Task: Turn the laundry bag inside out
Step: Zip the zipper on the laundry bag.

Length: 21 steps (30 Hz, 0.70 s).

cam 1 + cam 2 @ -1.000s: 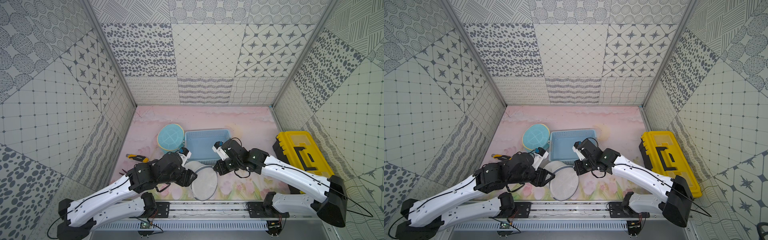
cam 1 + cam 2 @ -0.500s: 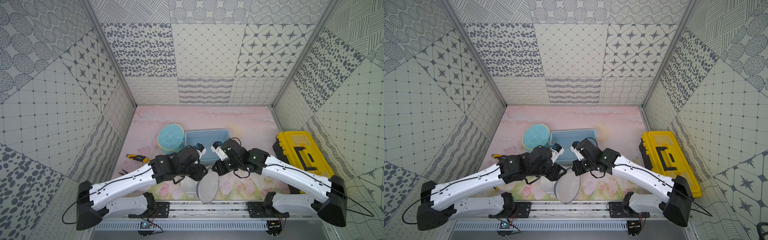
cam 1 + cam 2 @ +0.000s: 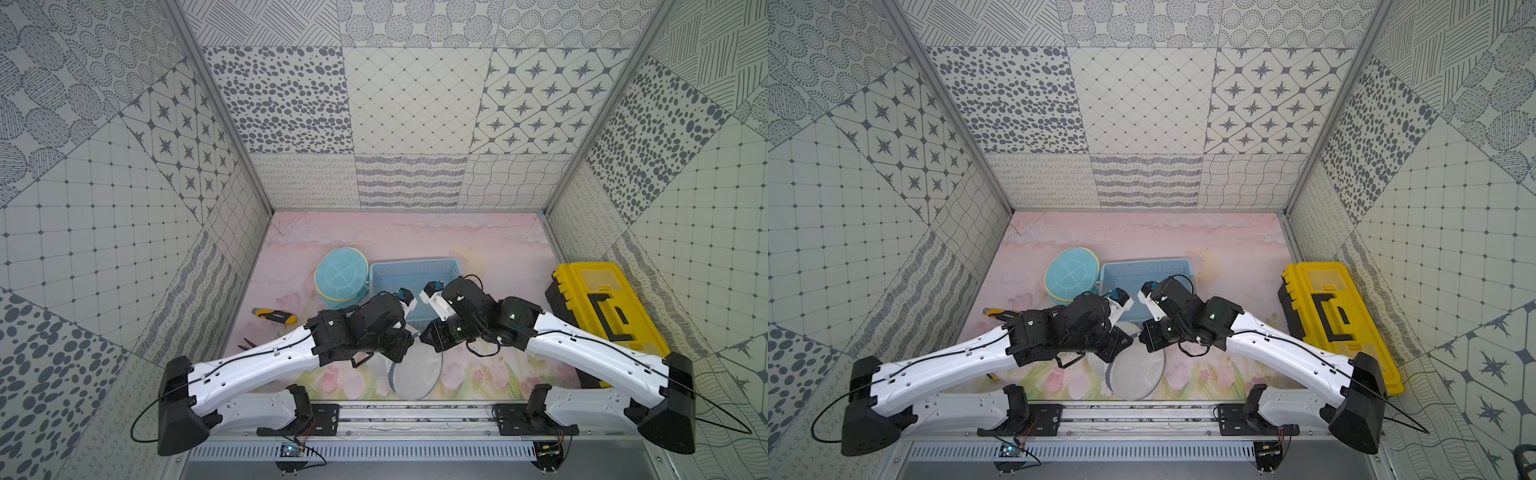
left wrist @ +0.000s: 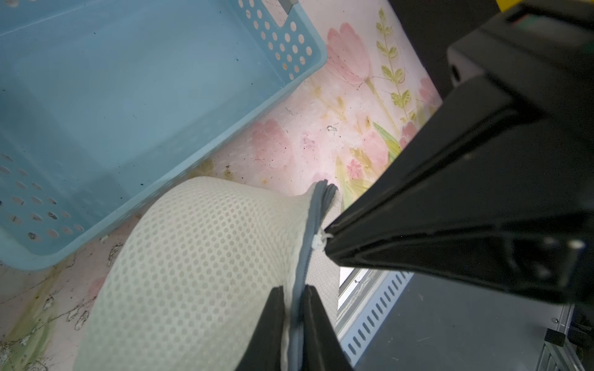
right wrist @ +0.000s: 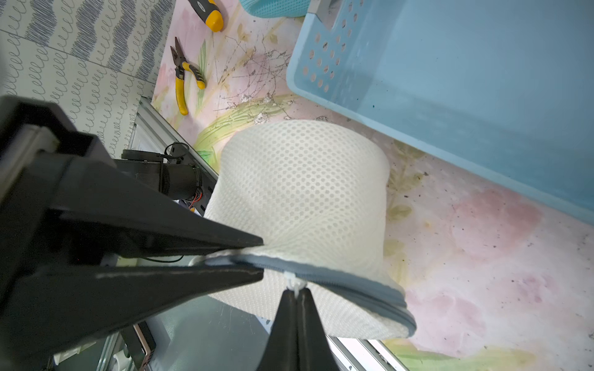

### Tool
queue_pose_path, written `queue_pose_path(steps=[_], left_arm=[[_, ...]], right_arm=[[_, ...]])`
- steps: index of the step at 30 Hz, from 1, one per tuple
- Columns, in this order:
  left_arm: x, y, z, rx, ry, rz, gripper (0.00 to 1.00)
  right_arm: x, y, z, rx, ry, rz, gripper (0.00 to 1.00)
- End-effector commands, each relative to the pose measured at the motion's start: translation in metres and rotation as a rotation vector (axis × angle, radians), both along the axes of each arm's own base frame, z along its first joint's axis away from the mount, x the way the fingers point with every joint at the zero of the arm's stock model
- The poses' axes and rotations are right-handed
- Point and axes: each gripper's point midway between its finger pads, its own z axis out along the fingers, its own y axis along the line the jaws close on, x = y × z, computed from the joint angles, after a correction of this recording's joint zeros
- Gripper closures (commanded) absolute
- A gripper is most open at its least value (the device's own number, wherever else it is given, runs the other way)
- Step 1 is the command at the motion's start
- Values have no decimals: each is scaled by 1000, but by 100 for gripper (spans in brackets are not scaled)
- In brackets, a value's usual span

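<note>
Laundry bag (image 5: 305, 192) is gripped twice: left jaws clamp its grey zipper edge (image 4: 300, 266), right jaws pinch the white pull tie (image 5: 294, 284). Unzipping seems next, needing opposed tension.

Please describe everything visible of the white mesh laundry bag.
The white mesh laundry bag is a soft cylinder of honeycomb net with a grey zipper band along its rim. It is held up beside the blue basket, over the floral mat. The left end effector pinches the rim; the right end effector is shut on a white tie at the zipper.
</note>
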Motion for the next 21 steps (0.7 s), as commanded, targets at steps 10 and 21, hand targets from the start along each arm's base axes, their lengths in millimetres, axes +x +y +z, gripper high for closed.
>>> queue_pose_path(steps=[10, 21], left_arm=[[-6, 0, 4, -35, -10, -28, 100], [-2, 11, 8, -33, -44, 17, 100]], right_arm=[[15, -5, 4, 0, -42, -86, 100], [17, -38, -36, -70, 25, -175, 100]])
